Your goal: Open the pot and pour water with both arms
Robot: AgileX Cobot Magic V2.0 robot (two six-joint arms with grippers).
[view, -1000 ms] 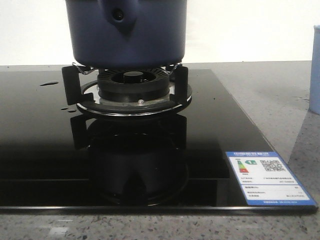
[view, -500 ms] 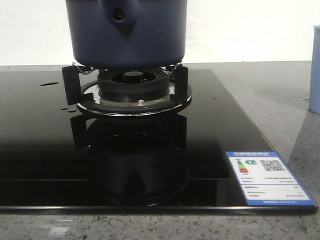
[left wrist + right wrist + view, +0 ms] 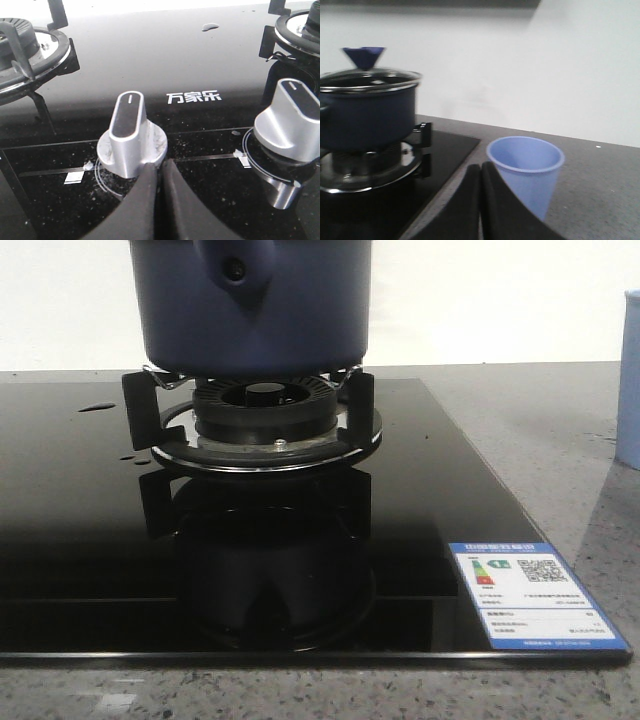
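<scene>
Left of centre in my right wrist view, the pot [image 3: 367, 117] sits on its burner [image 3: 370, 170], lid [image 3: 367, 80] on, knob [image 3: 363, 56] pointing up. My right fingers [image 3: 481, 200] are pressed together and empty, with the cup [image 3: 526, 172] just beside them and the pot well apart beyond it. My left fingers [image 3: 159, 200] are also together, low by a stove knob [image 3: 129, 135], with no pot in that view, so I judge neither arm is close. It looks dark navy, matte, with a holed handle stub [image 3: 235, 270] facing front.
</scene>
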